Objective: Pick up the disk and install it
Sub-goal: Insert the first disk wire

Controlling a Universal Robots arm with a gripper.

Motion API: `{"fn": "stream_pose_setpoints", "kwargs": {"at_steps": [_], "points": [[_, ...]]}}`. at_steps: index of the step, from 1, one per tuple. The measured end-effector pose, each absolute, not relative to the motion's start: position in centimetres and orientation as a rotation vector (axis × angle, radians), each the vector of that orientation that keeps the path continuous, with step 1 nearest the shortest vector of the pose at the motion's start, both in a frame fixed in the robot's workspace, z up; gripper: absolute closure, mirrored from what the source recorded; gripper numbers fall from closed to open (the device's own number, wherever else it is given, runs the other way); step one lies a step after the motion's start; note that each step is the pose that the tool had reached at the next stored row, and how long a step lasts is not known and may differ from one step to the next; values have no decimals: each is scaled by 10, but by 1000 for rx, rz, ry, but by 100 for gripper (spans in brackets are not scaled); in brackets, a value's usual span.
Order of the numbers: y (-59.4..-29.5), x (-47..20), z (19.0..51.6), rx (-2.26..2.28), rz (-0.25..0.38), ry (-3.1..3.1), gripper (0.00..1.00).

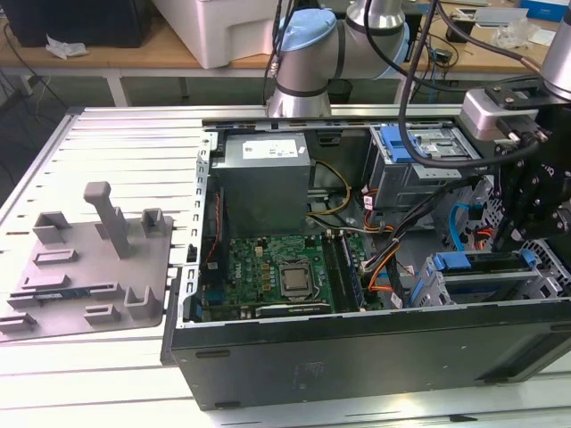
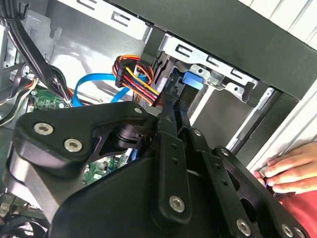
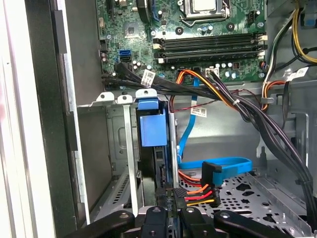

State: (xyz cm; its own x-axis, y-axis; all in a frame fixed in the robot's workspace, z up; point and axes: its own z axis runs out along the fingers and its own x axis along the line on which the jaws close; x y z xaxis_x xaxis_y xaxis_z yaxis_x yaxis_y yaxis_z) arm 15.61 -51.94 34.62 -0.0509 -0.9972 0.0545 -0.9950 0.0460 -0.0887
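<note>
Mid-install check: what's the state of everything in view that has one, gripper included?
computer case: lying on its side, panel off, inside open.
disk: in a drive cage slot, blue carrier outward; full seating unclear.
gripper: inside the case, at the disk's edge.
processor: bare, no cooler on it.
hand: resting by the case's outer wall.

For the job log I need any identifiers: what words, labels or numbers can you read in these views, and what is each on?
Nothing can be quoted; all the print is illegible.
Power supply sticker: dark print on white, too small to read.
White cable tags: printed lines, too blurred to read.
Motherboard: white markings, too small to read.
</note>
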Motion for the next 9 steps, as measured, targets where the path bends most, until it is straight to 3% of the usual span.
{"fn": "stream_pose_setpoints", "kwargs": {"at_steps": [9], "points": [[-521, 156, 346, -2155, -159, 2250, 83]]}}
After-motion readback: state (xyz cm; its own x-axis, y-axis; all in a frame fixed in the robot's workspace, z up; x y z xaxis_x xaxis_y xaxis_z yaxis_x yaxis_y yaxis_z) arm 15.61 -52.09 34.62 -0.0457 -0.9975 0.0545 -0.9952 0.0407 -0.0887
